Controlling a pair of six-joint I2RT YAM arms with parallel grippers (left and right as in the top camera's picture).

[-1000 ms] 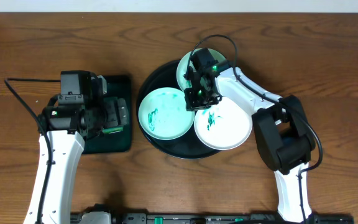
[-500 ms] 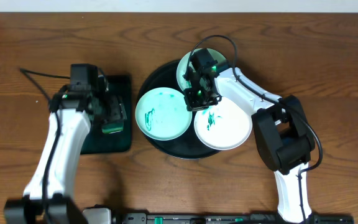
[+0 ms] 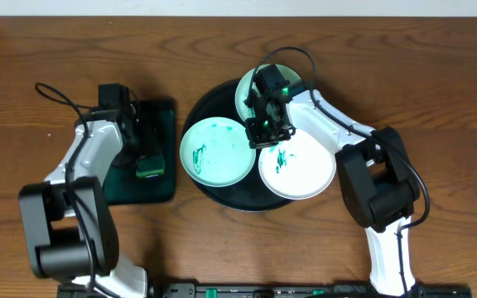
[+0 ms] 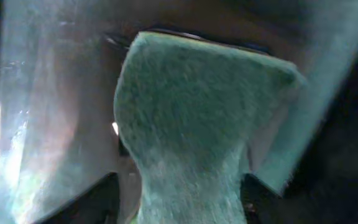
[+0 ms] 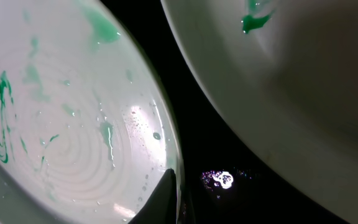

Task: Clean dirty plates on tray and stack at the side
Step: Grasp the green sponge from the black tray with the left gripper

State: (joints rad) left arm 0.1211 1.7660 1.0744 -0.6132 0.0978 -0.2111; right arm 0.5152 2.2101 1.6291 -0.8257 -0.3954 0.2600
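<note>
The round black tray holds three green-smeared plates. My right gripper is shut on the right rim of the pale teal left plate. In the right wrist view a dark fingertip lies on that plate's edge over the black tray. The white right plate sits beside it, and the rear plate is partly hidden by the right arm. My left gripper is down over the green sponge. Its fingers press in from both sides, and the sponge is pinched narrow between them.
The sponge lies in a small rectangular dark tray left of the round tray. The bare wooden table stretches to the right and back. Cables trail from both arms.
My left arm has come down over the small tray, and its jaws have closed in on the sponge. My right arm has closed its jaws on the plate rim in the same place.
</note>
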